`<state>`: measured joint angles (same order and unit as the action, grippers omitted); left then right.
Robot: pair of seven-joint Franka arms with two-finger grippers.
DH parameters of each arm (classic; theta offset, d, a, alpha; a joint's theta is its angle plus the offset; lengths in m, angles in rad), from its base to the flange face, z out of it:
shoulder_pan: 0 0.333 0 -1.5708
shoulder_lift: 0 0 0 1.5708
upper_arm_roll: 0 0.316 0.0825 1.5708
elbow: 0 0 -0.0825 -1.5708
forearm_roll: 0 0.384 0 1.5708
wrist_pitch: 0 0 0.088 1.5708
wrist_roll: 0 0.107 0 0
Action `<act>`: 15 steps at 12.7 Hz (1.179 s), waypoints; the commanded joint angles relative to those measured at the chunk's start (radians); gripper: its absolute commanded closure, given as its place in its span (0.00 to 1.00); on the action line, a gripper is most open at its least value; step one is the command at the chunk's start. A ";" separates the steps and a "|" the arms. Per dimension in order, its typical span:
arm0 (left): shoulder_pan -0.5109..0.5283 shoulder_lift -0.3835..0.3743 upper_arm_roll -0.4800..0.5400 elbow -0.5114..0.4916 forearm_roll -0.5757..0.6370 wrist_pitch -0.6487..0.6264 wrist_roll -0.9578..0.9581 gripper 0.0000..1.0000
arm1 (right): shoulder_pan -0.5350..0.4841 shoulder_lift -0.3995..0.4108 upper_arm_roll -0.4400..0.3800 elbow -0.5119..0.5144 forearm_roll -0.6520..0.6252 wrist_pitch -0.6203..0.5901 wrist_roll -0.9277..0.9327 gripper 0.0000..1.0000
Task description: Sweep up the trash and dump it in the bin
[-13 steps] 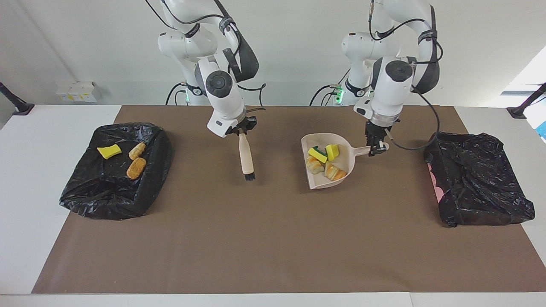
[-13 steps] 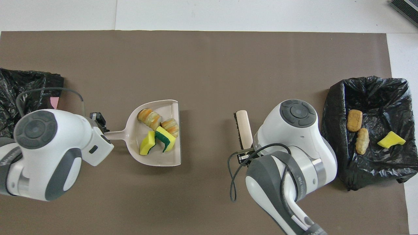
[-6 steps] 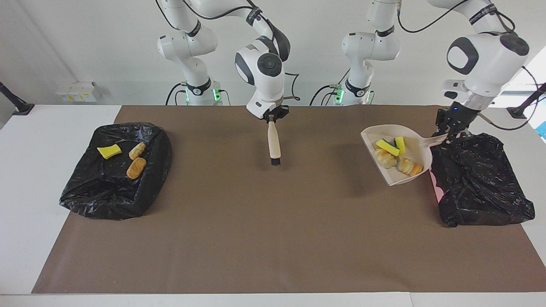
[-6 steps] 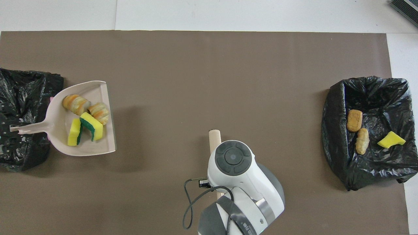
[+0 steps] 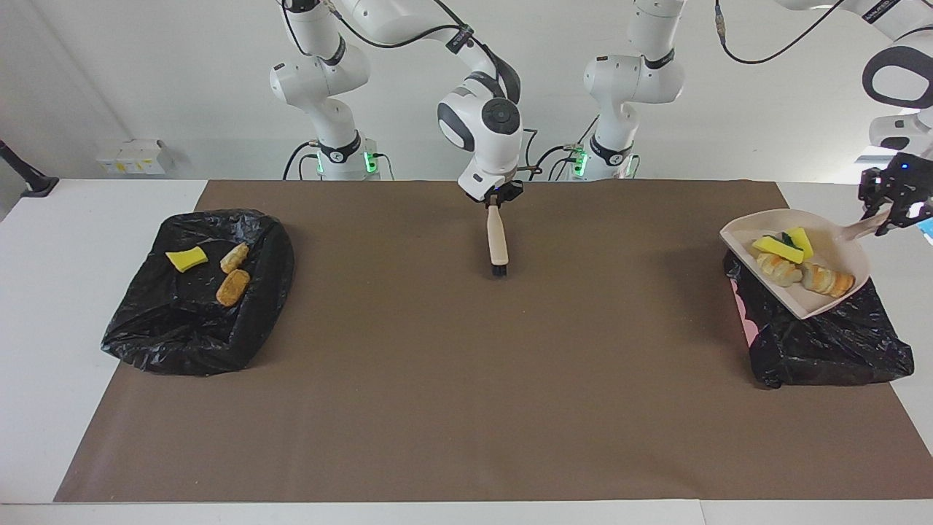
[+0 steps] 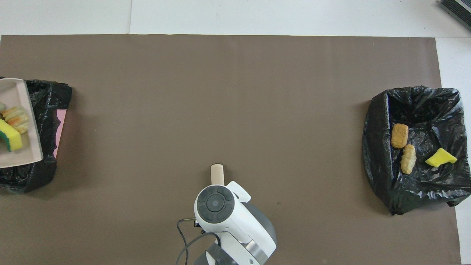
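Trash [image 5: 798, 266] lies in a beige dustpan [image 5: 838, 240], two yellow sponges and two bread lumps, raised over the black-bagged bin [image 5: 831, 343] at the left arm's end of the surface [image 5: 466, 379]. Left claw [image 5: 891, 211] is clamped on the dustpan's handle. Right claw [image 5: 498, 198], closed around a brush [image 5: 498, 248], hangs over the brown mat's edge on the arms' side. Three more pieces [image 5: 211, 270] sit in the bagged bin [image 5: 189, 335] at the right arm's end.
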<state>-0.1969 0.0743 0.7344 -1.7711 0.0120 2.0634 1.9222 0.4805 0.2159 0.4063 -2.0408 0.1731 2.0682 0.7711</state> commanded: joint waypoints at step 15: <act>0.031 0.065 0.010 -0.011 0.655 0.354 -0.112 1.00 | -0.342 -0.082 -0.007 0.238 -0.156 -0.283 -0.231 0.00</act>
<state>-0.1528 0.1682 0.7407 -1.7620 0.5763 2.3964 1.8686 0.2192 0.1729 0.3856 -1.7960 0.0541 1.8051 0.6062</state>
